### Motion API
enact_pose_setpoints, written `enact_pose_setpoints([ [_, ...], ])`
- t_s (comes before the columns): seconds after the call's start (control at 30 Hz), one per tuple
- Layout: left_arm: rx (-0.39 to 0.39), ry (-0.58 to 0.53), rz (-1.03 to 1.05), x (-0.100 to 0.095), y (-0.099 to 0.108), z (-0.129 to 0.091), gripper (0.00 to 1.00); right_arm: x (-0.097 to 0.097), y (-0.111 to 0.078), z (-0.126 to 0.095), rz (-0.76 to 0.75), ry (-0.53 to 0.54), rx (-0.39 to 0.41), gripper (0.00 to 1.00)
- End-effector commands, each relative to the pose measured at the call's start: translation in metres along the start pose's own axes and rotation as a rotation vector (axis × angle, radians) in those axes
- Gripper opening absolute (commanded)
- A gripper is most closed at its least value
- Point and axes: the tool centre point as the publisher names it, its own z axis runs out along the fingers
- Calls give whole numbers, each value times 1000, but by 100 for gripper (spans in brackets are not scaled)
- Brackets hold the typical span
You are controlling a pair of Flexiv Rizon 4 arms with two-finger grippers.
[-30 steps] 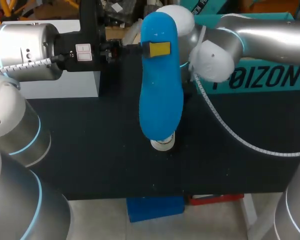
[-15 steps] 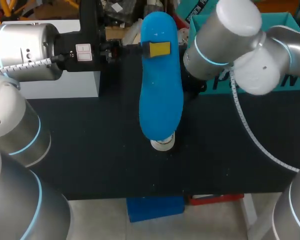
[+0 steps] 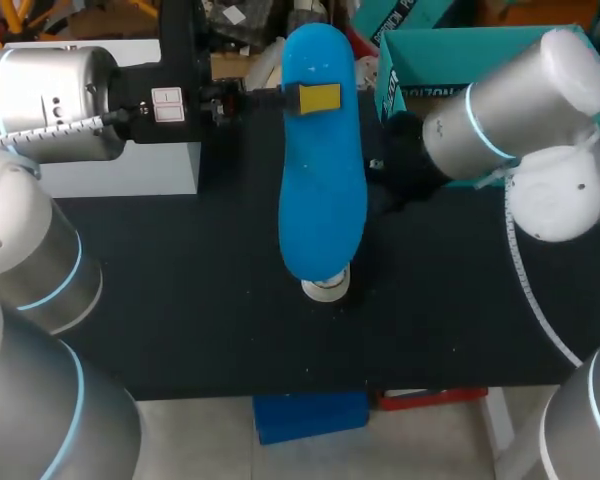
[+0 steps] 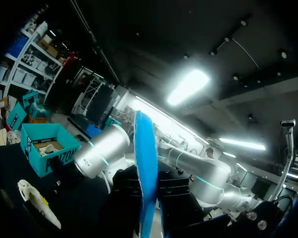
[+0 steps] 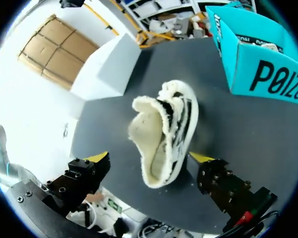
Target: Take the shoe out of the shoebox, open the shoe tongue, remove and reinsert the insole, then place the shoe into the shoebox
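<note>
Left jaws pinch the blue insole (image 3: 323, 180), held edge-on between them; right jaws stand spread wide, the cream shoe (image 5: 166, 131) ahead between their tips on the dark worktop (image 5: 228, 134), teal shoebox (image 5: 253, 59) beyond

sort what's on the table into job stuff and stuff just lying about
Job: blue insole in left hand; white shoe; teal shoebox.
Lying about: white box.

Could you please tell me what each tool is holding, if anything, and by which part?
The left tool pinches the insole near one end; the right tool, open above the shoe, holds nothing.
</note>
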Motion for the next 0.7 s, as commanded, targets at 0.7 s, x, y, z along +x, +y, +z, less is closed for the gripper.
enact_pose_setpoints([
  [0.7, -2, -4, -1, 1, 0, 0, 0, 29, 16, -22, 92, 644, 53, 100],
])
